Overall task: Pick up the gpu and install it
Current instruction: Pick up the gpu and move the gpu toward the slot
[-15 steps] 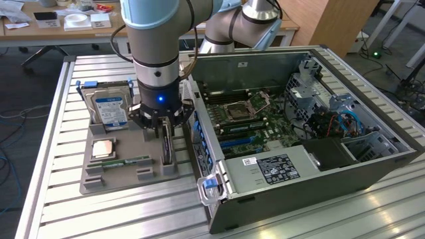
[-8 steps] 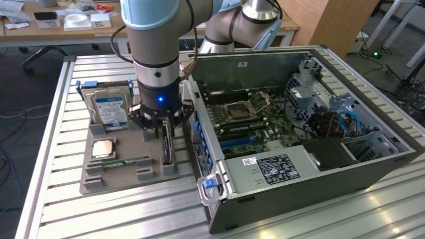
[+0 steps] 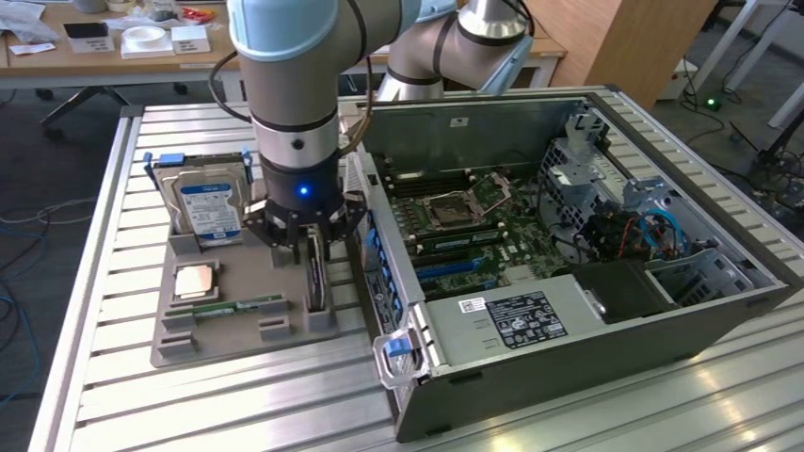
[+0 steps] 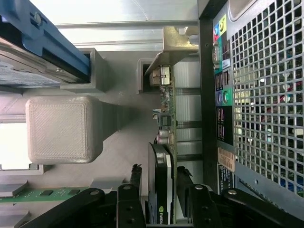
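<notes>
The gpu [image 3: 316, 282] stands on edge in a slot of the grey holder tray [image 3: 239, 344], beside the open computer case [image 3: 566, 235]. In the wrist view the gpu [image 4: 166, 123] shows its green board edge, its black cooler and a silver bracket [image 4: 175, 45] at the far end. My gripper [image 3: 314, 252] has come down over the card from above. My gripper [image 4: 160, 178] is open, with one black finger on each side of the card. A narrow gap shows between the finger [image 4: 135, 176] and the cooler.
The tray also holds a silver hard drive [image 3: 207, 205] with a blue-white label, a processor chip [image 3: 195, 281] and a green memory stick [image 3: 233, 306]. The case's rear panel [image 4: 256, 95] stands very close beside the card. A grey tray post [image 4: 59, 128] rises on the other side.
</notes>
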Controlling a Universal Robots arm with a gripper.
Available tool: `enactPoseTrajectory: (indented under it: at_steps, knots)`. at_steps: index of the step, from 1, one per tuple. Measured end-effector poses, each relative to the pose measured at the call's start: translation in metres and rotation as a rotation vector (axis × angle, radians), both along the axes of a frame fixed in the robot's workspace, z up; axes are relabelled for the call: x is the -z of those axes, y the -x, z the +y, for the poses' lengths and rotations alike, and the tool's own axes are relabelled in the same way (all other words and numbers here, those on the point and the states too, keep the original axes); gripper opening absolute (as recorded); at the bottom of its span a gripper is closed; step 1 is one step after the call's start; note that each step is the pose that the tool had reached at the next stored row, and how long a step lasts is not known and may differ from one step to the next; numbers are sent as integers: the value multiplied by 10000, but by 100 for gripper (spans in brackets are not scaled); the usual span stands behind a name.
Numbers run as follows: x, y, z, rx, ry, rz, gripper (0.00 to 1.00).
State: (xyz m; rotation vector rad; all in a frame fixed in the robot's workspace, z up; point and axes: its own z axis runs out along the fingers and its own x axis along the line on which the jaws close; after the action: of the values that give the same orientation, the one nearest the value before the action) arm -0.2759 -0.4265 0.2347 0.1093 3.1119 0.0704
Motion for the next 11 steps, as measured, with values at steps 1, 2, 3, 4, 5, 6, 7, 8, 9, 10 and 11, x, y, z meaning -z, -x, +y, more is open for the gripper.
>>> enactPoseTrajectory:
  at_steps: [1,2,3,4,5,6,7,8,9,10,11]
  knots:
    - [1,8,0,2,0,0,43]
    - [2,15,0,2,2,1,43]
    - [3,16,0,1,3,2,43]
    - [7,15,0,1,5,1,43]
    - [9,16,-1,1,7,2,43]
    - [10,13,0,2,9,1,43]
    - [11,9,0,2,11,1,43]
    - [12,4,0,3,13,1,43]
    - [12,-1,0,2,14,0,43]
    - [12,-6,0,2,14,1,43]
    - [13,-10,0,2,14,0,43]
